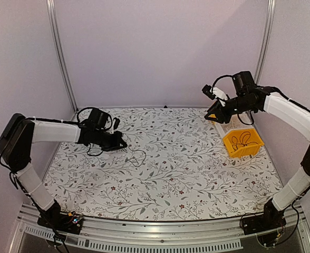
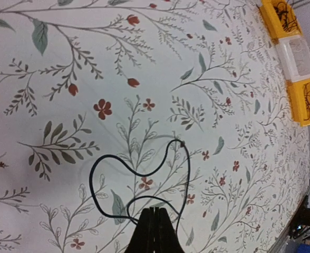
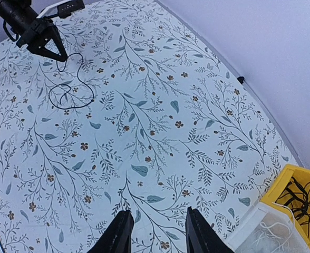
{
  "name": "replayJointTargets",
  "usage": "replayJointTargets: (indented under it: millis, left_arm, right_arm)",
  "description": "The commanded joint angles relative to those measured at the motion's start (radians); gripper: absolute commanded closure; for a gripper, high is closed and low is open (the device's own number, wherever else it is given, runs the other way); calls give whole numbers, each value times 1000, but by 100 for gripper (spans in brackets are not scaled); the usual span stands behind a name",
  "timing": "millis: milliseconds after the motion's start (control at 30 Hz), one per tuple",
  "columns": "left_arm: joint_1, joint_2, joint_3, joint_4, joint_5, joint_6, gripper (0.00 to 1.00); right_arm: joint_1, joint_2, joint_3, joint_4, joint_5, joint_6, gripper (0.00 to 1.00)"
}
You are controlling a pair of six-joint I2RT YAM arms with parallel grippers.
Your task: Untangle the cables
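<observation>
One thin black cable lies in a loose loop on the floral tablecloth; it also shows in the top view and in the right wrist view. My left gripper is shut at the near end of the loop, and the strand runs in under the fingertips. In the top view the left gripper sits low at the left of the table. More black cables lie in a yellow bin at the right. My right gripper is open and empty, held high near the bins.
A clear bin with pale contents stands next to the yellow bin. The left wrist view shows two yellow bins with the clear one between them, at the table's right edge.
</observation>
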Motion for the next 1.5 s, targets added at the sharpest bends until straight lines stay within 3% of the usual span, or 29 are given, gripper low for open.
replayJointTargets:
  millis: [0,367,700,1033,1333,1400,1467]
  left_arm:
    - [-11,-148,-14,209,184,60,100]
    - [-57,-182,107,240,339,47,100]
    - [-102,-139,247,245,444,29,100]
    - [-136,-146,309,225,454,23,100]
    - [-152,-160,332,215,449,20,100]
    - [-154,-163,332,213,448,21,100]
    - [-156,-167,332,207,444,24,100]
  right_arm:
    - [44,-12,33,89,-158,46,60]
    - [191,179,212,124,-198,123,38]
    - [239,337,305,119,-278,101,35]
    - [290,404,321,176,-367,93,34]
    - [325,457,340,239,-381,155,47]
    - [325,472,352,248,-383,177,58]
    - [325,479,361,260,-374,191,78]
